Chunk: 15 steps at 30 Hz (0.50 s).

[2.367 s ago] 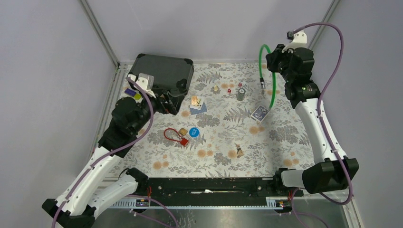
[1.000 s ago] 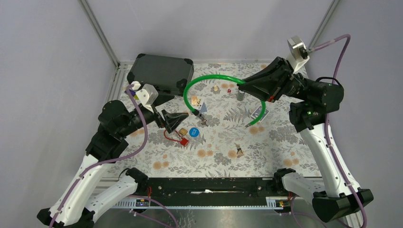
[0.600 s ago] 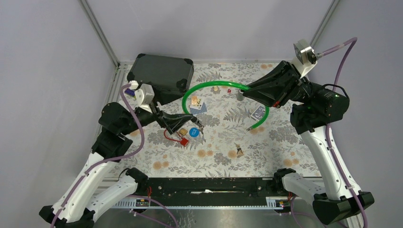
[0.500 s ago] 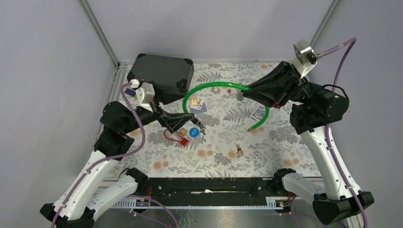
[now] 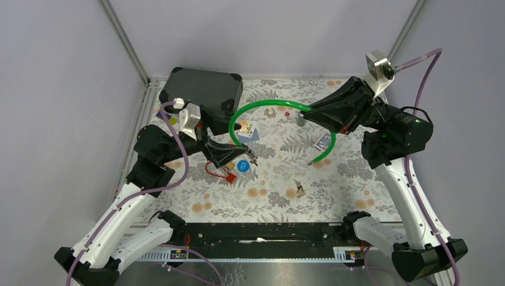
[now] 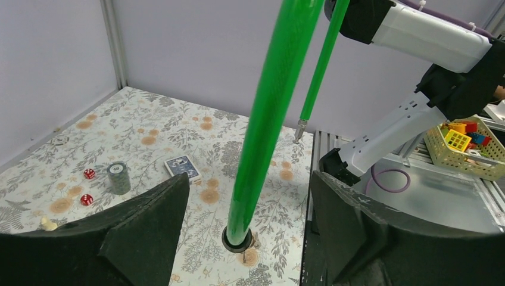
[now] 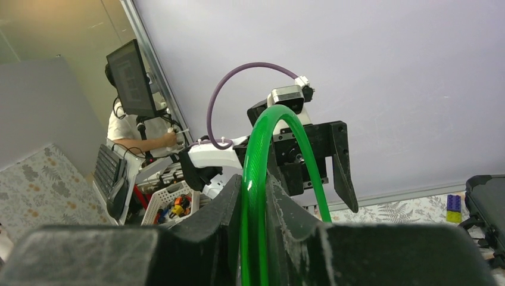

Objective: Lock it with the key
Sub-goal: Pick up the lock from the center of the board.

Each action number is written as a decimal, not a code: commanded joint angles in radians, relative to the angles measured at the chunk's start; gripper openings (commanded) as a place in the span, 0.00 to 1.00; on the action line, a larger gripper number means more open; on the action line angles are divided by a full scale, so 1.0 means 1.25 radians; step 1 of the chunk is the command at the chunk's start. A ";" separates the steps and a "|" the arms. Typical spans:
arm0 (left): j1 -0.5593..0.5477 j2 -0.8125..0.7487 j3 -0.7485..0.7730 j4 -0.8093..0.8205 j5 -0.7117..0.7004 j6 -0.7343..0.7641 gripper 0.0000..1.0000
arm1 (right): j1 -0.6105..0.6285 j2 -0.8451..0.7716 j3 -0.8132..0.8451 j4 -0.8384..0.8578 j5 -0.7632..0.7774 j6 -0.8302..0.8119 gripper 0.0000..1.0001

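Observation:
A green cable lock [image 5: 271,105] arcs above the table. My right gripper [image 5: 309,116] is shut on the cable, seen pinched between the jaws in the right wrist view [image 7: 255,179]. One cable end with a black collar [image 6: 237,238] hangs near my left gripper [image 5: 238,152]. In the left wrist view the left gripper [image 6: 247,179] is open, and the green cable [image 6: 268,119] runs down between its jaws without touching them. A small metal piece [image 6: 255,242] shows beside the collar; I cannot tell if it is the key. The other cable tip [image 5: 309,161] hangs free.
A black case [image 5: 202,92] stands at the back left. On the patterned table lie a red padlock with a red loop [image 5: 223,168], a small brass padlock, a blue disc [image 5: 242,165], a card deck [image 5: 324,142], a chip stack [image 5: 302,118] and red dice [image 5: 287,113].
My right arm swung the green cable from the back right out over the table. My left gripper moved from the case to the cable's collared end and stands open around it.

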 commanded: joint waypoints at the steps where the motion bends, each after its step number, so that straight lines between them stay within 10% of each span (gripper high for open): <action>1: 0.004 0.001 -0.003 0.063 0.041 -0.012 0.79 | 0.001 -0.023 -0.005 0.061 0.072 -0.009 0.00; 15: 0.004 0.037 0.009 0.072 0.117 -0.022 0.44 | 0.002 -0.048 -0.017 0.024 0.113 -0.048 0.00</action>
